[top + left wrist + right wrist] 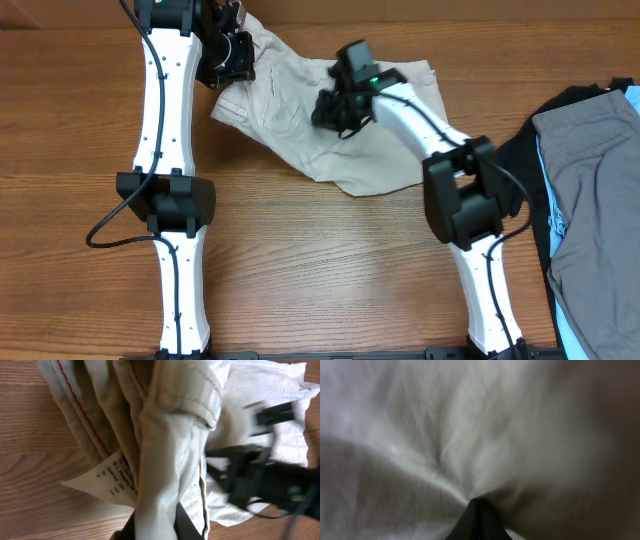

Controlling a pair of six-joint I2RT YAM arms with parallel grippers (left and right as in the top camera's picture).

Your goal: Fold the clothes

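Note:
The beige shorts lie bunched on the wooden table at the far centre. My left gripper is shut on the waistband end at the far left; in the left wrist view a fold of fabric runs between its fingers, with a white care tag hanging beside. My right gripper is down on the middle of the shorts. In the right wrist view its fingers are shut on a pinch of the cloth, which radiates creases from the tips.
A grey garment lies on a black garment at the right edge, with light blue cloth showing beneath. Bare wood table stretches in front between the two arm bases.

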